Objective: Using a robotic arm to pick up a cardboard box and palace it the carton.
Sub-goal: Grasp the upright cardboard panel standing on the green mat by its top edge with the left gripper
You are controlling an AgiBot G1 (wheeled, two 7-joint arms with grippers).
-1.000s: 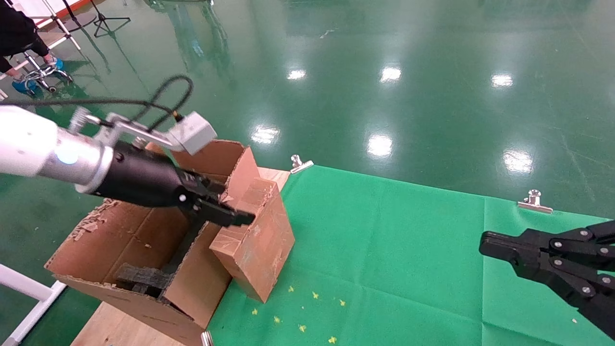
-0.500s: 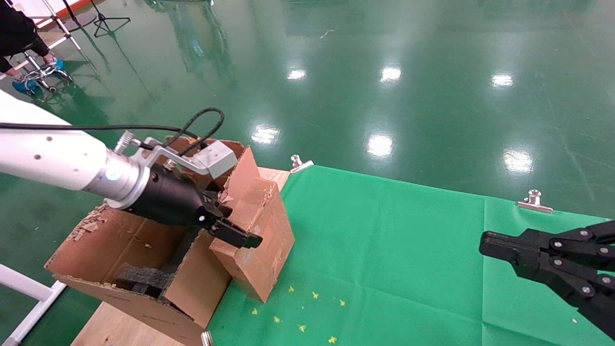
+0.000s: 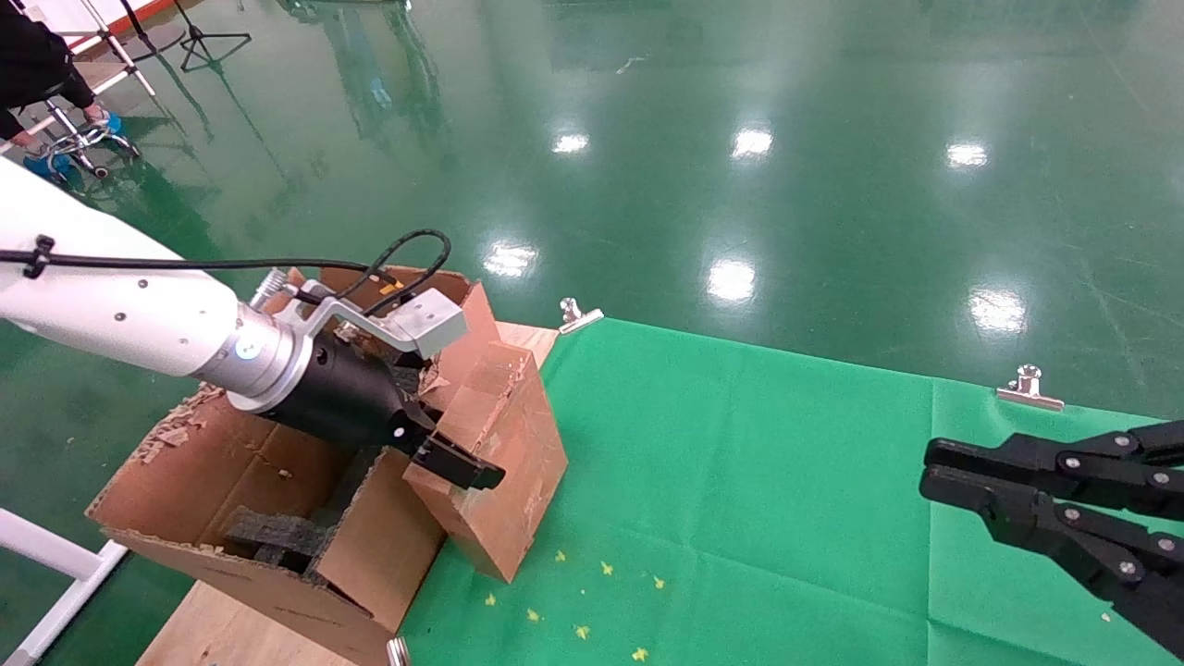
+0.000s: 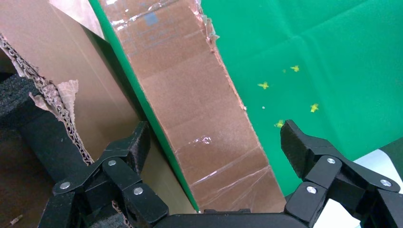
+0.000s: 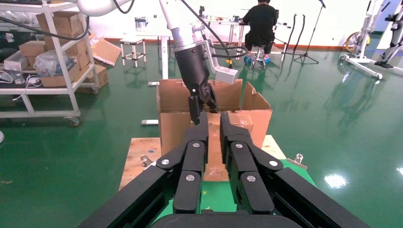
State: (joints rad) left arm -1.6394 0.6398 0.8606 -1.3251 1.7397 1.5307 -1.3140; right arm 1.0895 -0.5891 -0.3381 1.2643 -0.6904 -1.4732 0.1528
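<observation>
Left gripper [image 4: 214,142] spread wide, straddling the scuffed, taped brown cardboard box [image 4: 199,118].

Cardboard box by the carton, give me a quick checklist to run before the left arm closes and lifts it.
1. Left gripper jaws open: ok.
2. Jaws straddle the cardboard box, one on each side: ok in the left wrist view.
3. Jaw on the carton side clear of the carton's flap: cannot tell, it sits very close.
4. Box flat on the green cloth: ok, it stands beside the carton.
5. Room in the carton beside the black foam: cannot tell.
6. Right gripper parked away: ok.
</observation>
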